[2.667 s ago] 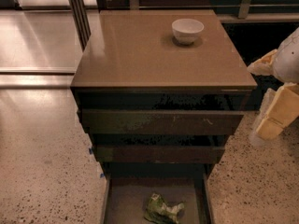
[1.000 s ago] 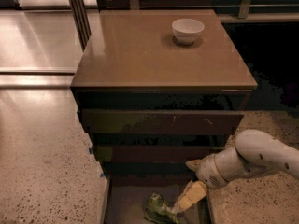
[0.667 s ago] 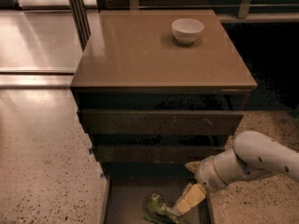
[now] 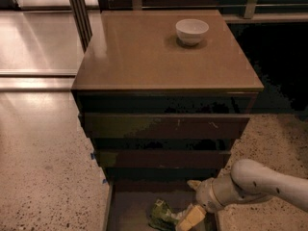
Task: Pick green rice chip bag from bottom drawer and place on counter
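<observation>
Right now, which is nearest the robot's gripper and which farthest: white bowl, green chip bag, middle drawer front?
The gripper hangs low in the bottom drawer.
1. green rice chip bag, right beside it in the drawer.
2. middle drawer front, above it.
3. white bowl, far back on the counter.

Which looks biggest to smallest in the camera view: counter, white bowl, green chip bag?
The counter, by far.
Then white bowl and green rice chip bag look alike; bag partly cut off, so no ranking.
The gripper sits by the bag in the bottom drawer.
</observation>
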